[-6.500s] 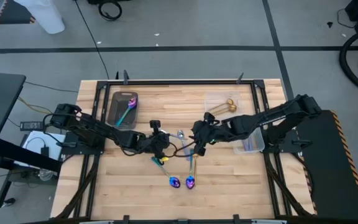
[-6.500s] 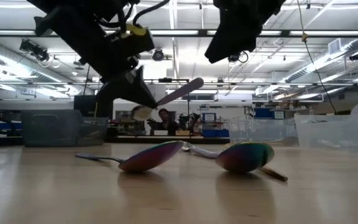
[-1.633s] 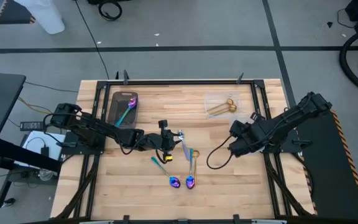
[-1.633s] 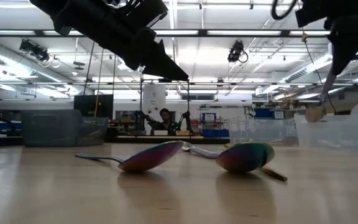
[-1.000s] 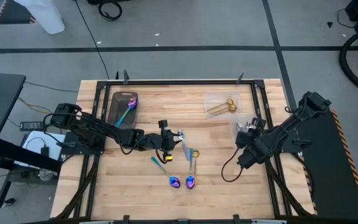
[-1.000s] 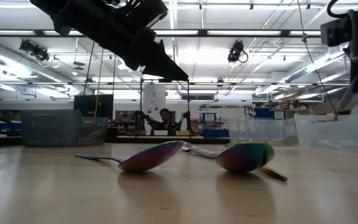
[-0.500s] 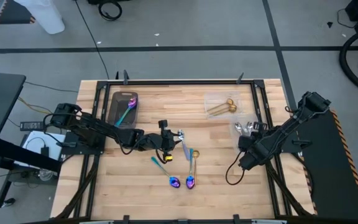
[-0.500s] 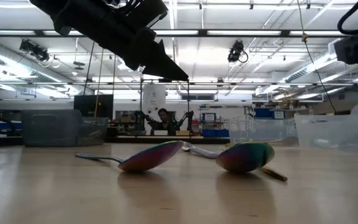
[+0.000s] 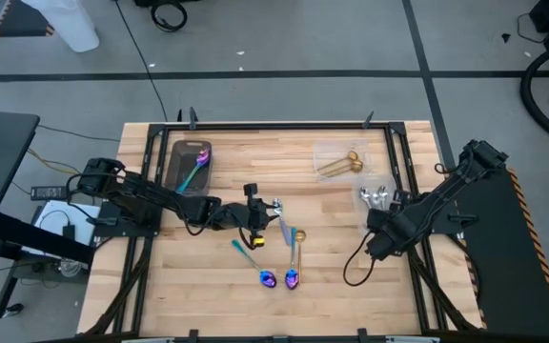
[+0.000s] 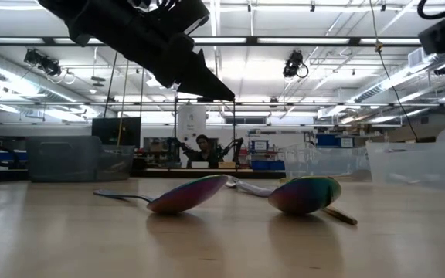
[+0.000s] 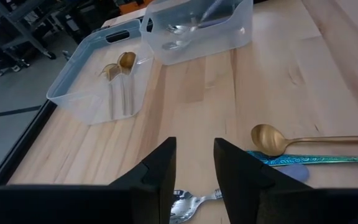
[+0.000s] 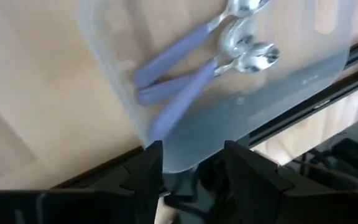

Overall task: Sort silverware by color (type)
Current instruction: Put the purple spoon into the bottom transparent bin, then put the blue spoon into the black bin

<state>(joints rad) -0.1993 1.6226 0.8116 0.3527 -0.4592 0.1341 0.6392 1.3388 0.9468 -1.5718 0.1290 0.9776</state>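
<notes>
Right gripper [image 12: 188, 165] moving over the clear container [image 9: 386, 211] at right of the high view, fingers spread and empty, presumably because the silver spoons with lilac handles [image 12: 222, 53] now lie inside that bin, their proper group

Left gripper [image 11: 191, 171] hovering well above the table's middle, fingers parted with nothing between them, aimed at the silver spoon [image 11: 188, 202] beneath

Beside it a gold spoon [image 11: 303, 142] alongside a teal-handled one [image 11: 303, 160], loose on the wood

Lower centre of the high view: two iridescent spoons [image 9: 280, 278] unsorted, bowls side by side

Upper right: second clear container [image 9: 341, 162] holding gold spoons [image 9: 343, 164]

Upper left: dark tray [image 9: 190, 167] carrying one iridescent spoon [image 9: 196, 164], so three groups started, several pieces left on the table
</notes>
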